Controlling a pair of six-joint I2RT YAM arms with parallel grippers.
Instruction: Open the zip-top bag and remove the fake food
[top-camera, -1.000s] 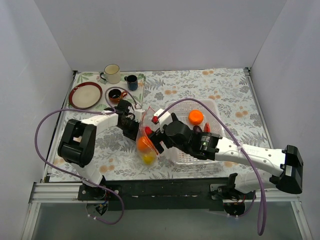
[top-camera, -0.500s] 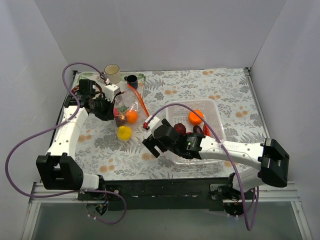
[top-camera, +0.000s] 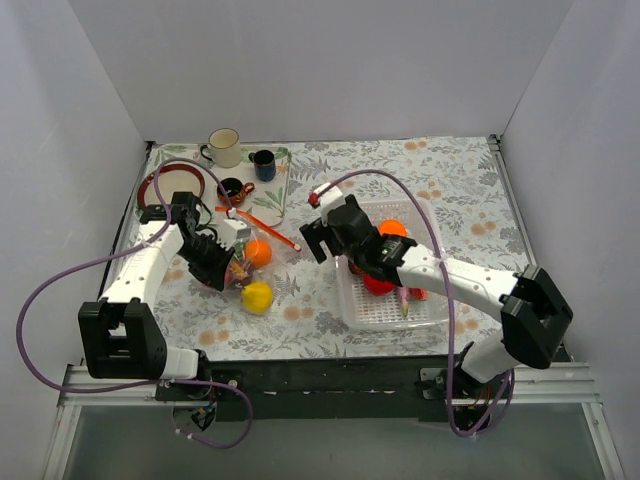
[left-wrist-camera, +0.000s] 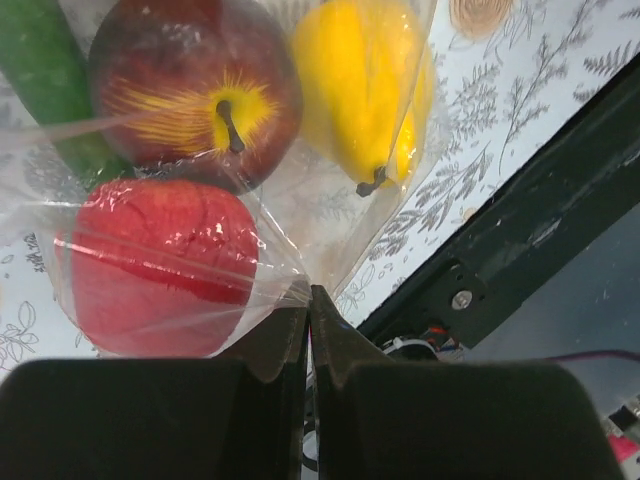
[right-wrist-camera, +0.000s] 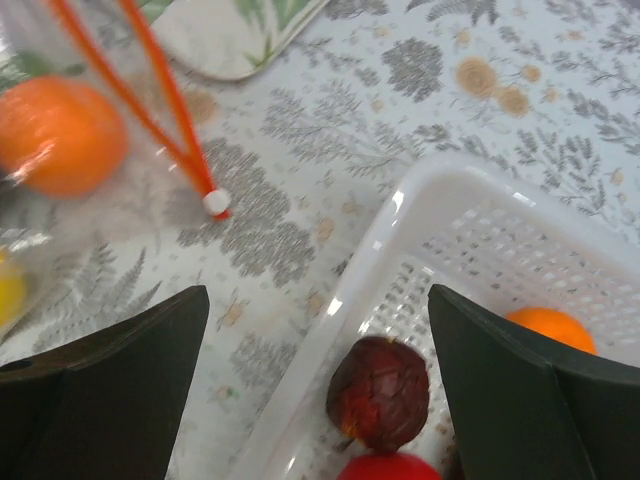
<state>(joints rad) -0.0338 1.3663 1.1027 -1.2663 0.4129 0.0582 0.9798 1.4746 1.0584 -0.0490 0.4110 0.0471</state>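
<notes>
The clear zip-top bag (top-camera: 240, 262) lies at the left of the table, its orange-red zip strip (top-camera: 262, 222) pointing right. It holds fake food: an orange ball (top-camera: 258, 252) and a yellow pear-like piece (top-camera: 257, 297). My left gripper (top-camera: 220, 265) is shut on the bag's plastic (left-wrist-camera: 290, 295). The left wrist view shows a red apple (left-wrist-camera: 195, 90), the yellow piece (left-wrist-camera: 360, 90), a red piece (left-wrist-camera: 150, 265) and a green one (left-wrist-camera: 45, 80) through the plastic. My right gripper (top-camera: 318, 240) is open and empty (right-wrist-camera: 320, 370) above the basket's left rim (right-wrist-camera: 370, 270).
The white perforated basket (top-camera: 432, 235) at the right holds an orange ball (top-camera: 392, 228), a dark red fruit (right-wrist-camera: 380, 393) and red pieces (top-camera: 378, 285). A cream mug (top-camera: 224, 148), a dark blue mug (top-camera: 263, 164), a brown mug (top-camera: 232, 188) and a red-rimmed plate (top-camera: 160, 190) stand at the back left.
My left gripper has moved the bag left from the table's middle. My right gripper has moved back, near the basket's left rim.
</notes>
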